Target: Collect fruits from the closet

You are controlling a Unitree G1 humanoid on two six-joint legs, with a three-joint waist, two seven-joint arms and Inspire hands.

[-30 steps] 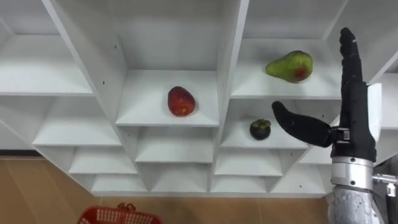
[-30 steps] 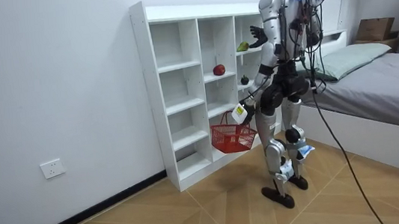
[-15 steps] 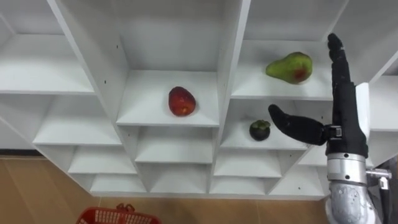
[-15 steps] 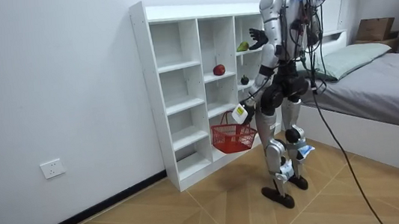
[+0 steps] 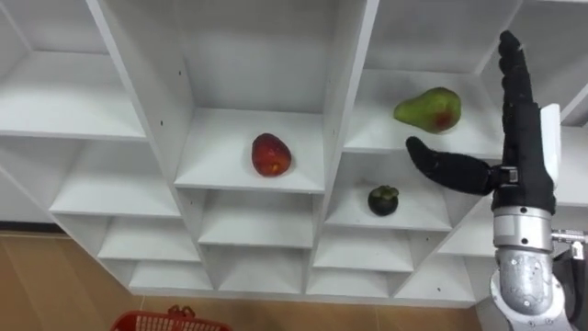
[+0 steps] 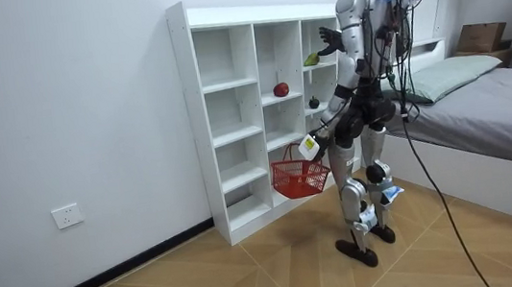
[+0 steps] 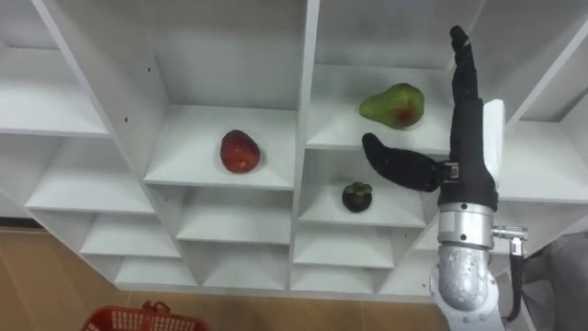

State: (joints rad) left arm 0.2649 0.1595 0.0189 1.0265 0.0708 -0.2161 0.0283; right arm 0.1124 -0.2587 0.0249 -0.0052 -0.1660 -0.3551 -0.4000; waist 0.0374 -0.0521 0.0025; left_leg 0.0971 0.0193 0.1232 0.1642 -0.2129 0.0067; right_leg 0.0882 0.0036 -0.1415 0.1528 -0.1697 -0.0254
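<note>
Just beside pear (image 5: 428, 109) — right robot hand (image 5: 525, 175), outstretched

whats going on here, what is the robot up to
The robot stands at a white shelf unit with fruit on it. Its right robot hand is held up, open, just beside the green pear on an upper shelf, not touching it yet. A red apple lies in the next compartment to the left, and a dark round fruit sits on the shelf below the pear. A red basket hangs from its left robot hand, low by its side.
</note>
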